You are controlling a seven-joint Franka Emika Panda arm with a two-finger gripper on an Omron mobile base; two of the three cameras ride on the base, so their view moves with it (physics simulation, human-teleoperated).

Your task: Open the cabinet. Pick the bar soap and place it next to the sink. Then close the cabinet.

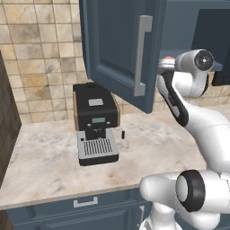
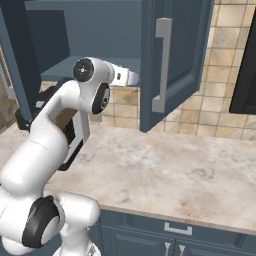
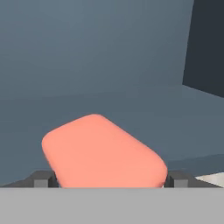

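My claw (image 3: 109, 181) sits inside the open dark blue wall cabinet (image 1: 121, 49), tips spread either side of the salmon-pink rounded bar soap (image 3: 103, 153) on its shelf. I judge the smooth bar may slip sideways when squeezed.

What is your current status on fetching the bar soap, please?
End effector reaching inside open cabinet, fingertips either side of bar soap. Grip not confirmed. Soap not yet out; cabinet door hangs open alongside.

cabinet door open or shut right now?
Open. The cabinet door stands swung out over the counter, and the arm reaches inside toward the bar soap.
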